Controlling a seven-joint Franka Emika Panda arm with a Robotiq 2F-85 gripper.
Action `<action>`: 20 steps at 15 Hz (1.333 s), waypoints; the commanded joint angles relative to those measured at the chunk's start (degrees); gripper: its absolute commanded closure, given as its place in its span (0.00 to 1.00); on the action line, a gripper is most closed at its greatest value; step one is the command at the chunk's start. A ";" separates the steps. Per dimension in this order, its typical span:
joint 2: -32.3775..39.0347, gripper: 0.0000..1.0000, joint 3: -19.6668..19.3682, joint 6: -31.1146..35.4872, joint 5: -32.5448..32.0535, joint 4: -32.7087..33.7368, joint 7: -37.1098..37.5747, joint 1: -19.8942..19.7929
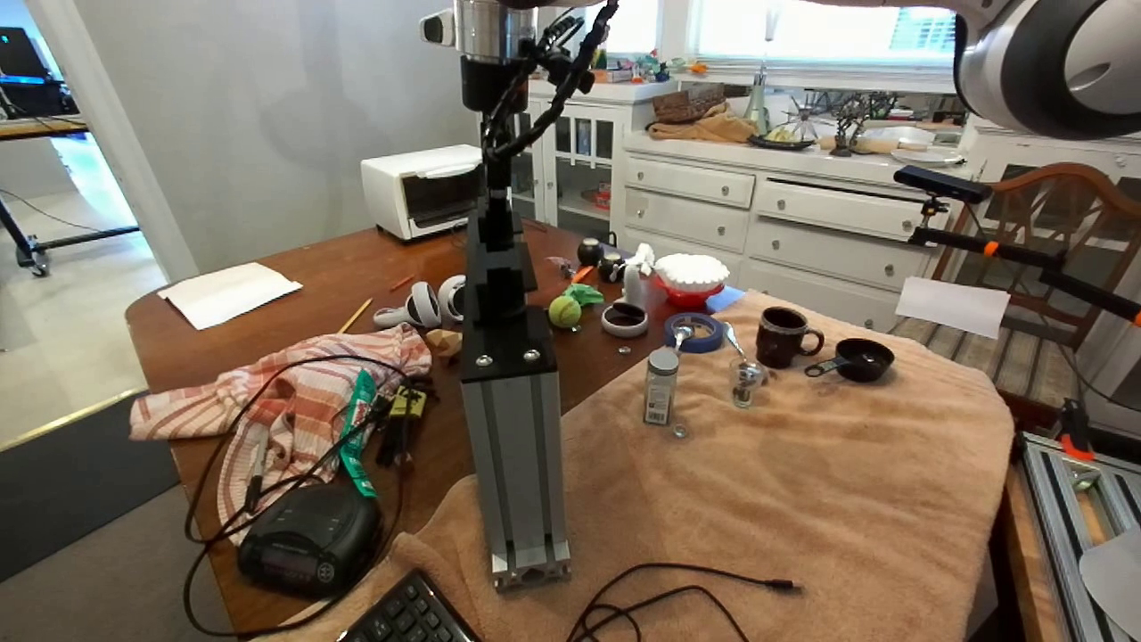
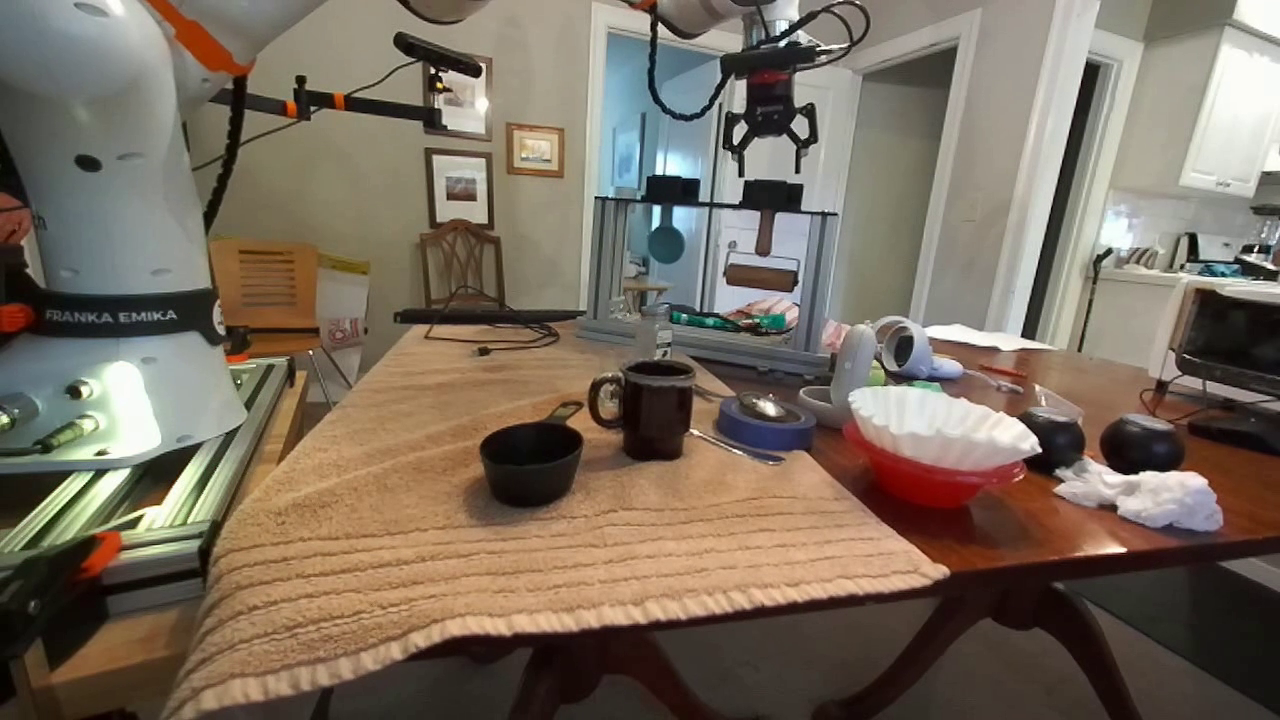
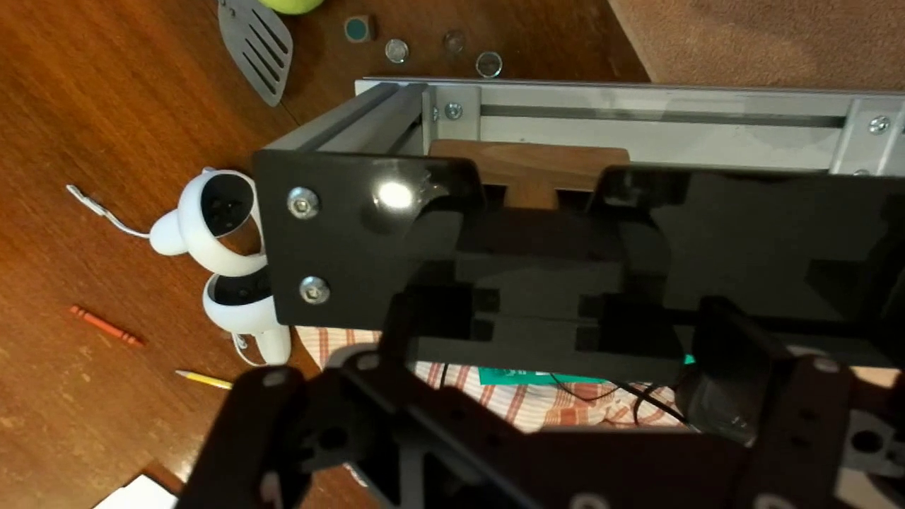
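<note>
The black two-jawed gripper (image 2: 770, 168) hangs with jaws apart; just beneath it, a black stepped block (image 2: 772, 195) tops a brown wooden-looking roller (image 2: 762, 277) — apparently a stop, letting the roller dangle from the notched grey metal rack (image 2: 821, 270).

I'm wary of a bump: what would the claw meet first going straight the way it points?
Probably the black block on the rack, above the hanging wooden tool; the open claw might straddle it, but depth is unclear.
</note>
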 commanded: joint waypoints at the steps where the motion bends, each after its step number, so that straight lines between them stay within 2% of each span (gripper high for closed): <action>1: 3.10 0.00 0.85 -2.46 0.51 5.04 -4.10 -0.23; 15: 6.13 0.00 1.05 -7.73 0.60 8.66 -4.11 0.38; 20: 7.16 0.00 1.13 -7.37 0.99 9.71 -2.34 0.76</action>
